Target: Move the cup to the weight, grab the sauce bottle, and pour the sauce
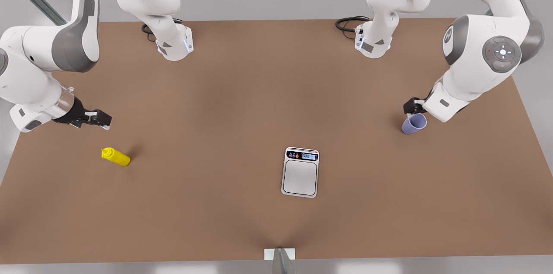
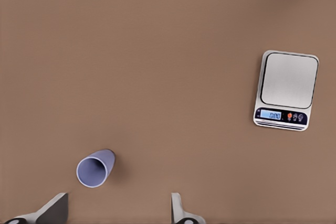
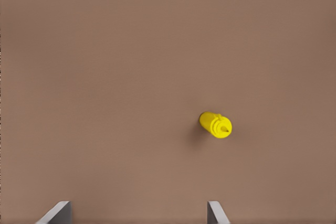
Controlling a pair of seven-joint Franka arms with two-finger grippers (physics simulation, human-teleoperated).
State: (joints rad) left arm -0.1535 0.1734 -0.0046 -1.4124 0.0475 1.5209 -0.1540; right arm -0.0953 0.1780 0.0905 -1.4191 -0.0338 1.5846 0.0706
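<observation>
The lavender-blue cup rests on the brown table at the front view's right, with its mouth showing in the left wrist view. My left gripper hovers just behind it, open, and the cup lies just outside its fingers. The silver scale lies near the table's middle front, well apart from the cup. The yellow sauce bottle sits at the front view's left. My right gripper hangs open above and behind it, holding nothing.
Both arm bases stand at the table's far edge with black cables beside them. A small white bracket sits at the front edge. Bare table lies between bottle, scale and cup.
</observation>
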